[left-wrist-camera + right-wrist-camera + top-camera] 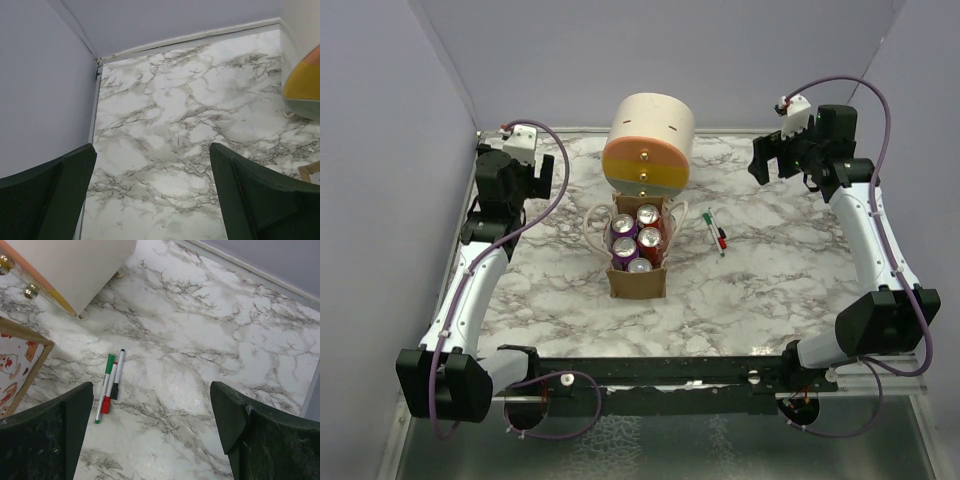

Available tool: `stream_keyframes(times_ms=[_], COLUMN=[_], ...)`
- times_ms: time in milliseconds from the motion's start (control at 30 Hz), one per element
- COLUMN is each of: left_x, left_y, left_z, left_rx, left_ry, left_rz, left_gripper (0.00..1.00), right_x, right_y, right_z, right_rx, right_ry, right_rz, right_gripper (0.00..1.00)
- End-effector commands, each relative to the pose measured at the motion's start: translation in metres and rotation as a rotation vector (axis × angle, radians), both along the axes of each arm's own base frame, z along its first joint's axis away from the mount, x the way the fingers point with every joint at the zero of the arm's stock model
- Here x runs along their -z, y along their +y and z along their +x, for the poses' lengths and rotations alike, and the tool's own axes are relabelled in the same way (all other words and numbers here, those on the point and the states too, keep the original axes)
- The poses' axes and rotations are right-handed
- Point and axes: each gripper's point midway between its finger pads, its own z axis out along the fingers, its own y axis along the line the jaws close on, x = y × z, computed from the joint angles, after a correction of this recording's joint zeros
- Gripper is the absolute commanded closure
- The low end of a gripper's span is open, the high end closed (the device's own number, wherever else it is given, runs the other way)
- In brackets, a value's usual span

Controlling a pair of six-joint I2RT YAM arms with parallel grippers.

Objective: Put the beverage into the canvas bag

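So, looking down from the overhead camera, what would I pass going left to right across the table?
The left gripper → the canvas bag holding beverage cans → the markers → the right gripper.

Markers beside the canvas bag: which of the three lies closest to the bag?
The green-capped marker, leftmost in the right wrist view. The red-capped marker and black-capped marker lie on its far side, away from the canvas bag.

Cans in canvas bag; drawer unit behind, markers R.
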Motion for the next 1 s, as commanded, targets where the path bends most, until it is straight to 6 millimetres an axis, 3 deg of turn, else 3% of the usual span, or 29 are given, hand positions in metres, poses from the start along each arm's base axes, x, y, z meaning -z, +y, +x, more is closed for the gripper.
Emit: stream_keyframes(times_ms=[0, 267, 433, 667, 967], left_x=[-0.025, -0.038, -0.037, -0.032, -0.042], left_y=[0.012, 0.008, 0.005, 0.006, 0.025], left_z=[0.005, 0.010, 0.010, 0.005, -0.003], left_rx=[-0.065, -0.063, -0.051, -0.059, -0.161], left_ry=[-0.114, -0.151, -0.163, -0.164, -0.210], left_rz=[-0.039, -0.090, -0.104, -0.118, -0.117], left_gripper=[0.01, 0.01, 0.01, 0.01, 0.01], right_x=[-0.022, -0.040, -0.046, -0.046, -0.040], right_y=[-0.004, -0.012, -0.011, 0.001, -0.006], right_z=[0.011, 0.036, 0.039, 0.030, 0.013], right_rx=[0.034, 0.135, 0.163, 0.140, 0.170], right_ry=[-0.106, -0.273, -0.362, -0.360, -0.361], right_rz=[0.008, 0.075, 0.143, 0.242, 0.213], right_gripper=[0.00, 0.00, 0.00, 0.00, 0.01])
